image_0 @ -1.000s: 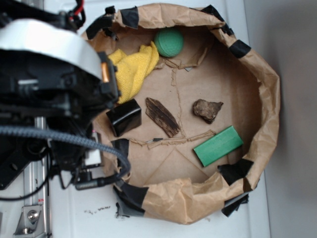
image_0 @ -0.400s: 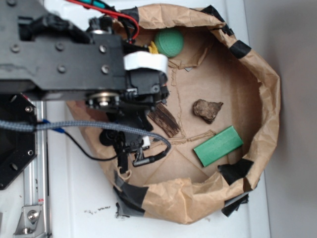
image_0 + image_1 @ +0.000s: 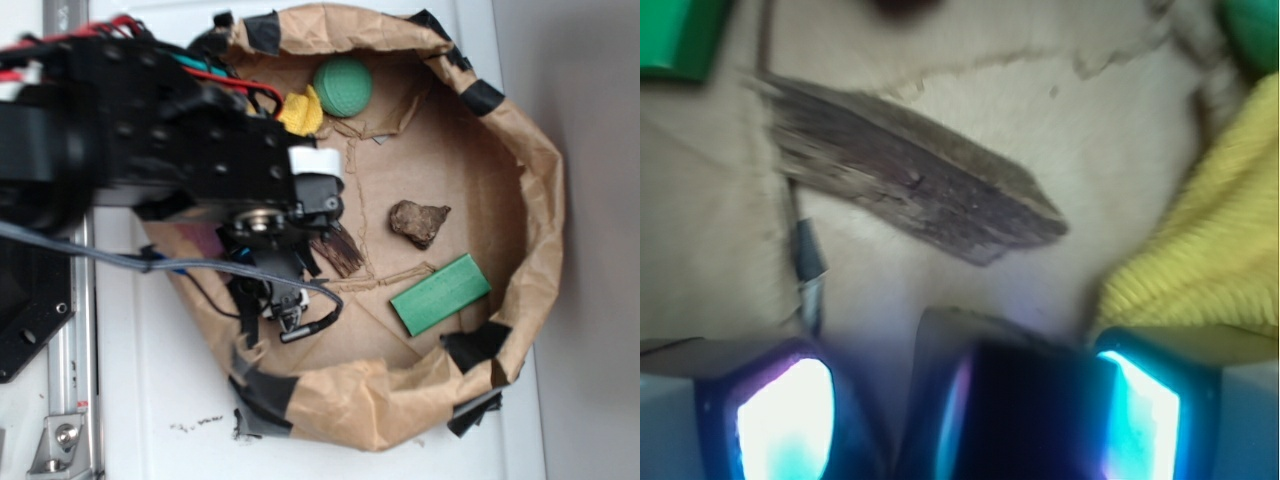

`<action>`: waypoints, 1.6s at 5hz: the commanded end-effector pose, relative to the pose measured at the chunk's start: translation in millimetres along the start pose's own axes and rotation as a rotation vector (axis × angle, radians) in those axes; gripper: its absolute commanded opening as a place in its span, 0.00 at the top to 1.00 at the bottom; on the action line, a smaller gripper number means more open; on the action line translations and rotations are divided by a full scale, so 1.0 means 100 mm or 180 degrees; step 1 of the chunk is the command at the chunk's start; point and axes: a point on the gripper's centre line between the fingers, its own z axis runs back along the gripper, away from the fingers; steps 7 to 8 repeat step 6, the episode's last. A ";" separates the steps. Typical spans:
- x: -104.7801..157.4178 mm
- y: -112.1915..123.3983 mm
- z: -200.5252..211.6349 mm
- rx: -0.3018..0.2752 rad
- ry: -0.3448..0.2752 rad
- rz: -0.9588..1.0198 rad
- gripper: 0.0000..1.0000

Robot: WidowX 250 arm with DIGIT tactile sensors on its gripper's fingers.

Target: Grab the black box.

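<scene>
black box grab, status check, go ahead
Gripper open, low in the bag. Black box between the fingers, against the right one, not gripped. Wood piece just ahead, clear of the fingers.

A white tabletop [image 3: 150, 400] seen from above under soft, even light. A grey surface [image 3: 590, 240] runs down the right side, and dark crumbs [image 3: 195, 425] lie on the white tabletop at the lower left.

In the exterior view the arm [image 3: 170, 150] covered the black box completely and hid most of the yellow cloth [image 3: 303, 110] and the left end of the wood piece [image 3: 338, 250]. The wrist view was blurred; its bottom edge cut off the black box [image 3: 1025, 420] and the tool [image 3: 960, 420], whose glowing fingers [image 3: 785, 420] showed only partly. The green block [image 3: 675, 35] was cropped at the corner.
</scene>
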 end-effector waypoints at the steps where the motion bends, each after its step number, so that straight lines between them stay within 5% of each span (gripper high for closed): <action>1: 0.19 -0.15 -0.06 0.0154 -0.0291 -0.0242 1.00; 3: 0.19 -0.08 0.96 0.0268 -0.0870 -0.0892 1.00; 4: 0.17 -0.01 1.47 0.0477 -0.1151 -0.0769 1.00; 5: 0.19 0.06 1.84 0.0240 -0.1079 -0.0837 1.00; 8: 0.22 0.03 1.83 0.0196 -0.0962 -0.0850 1.00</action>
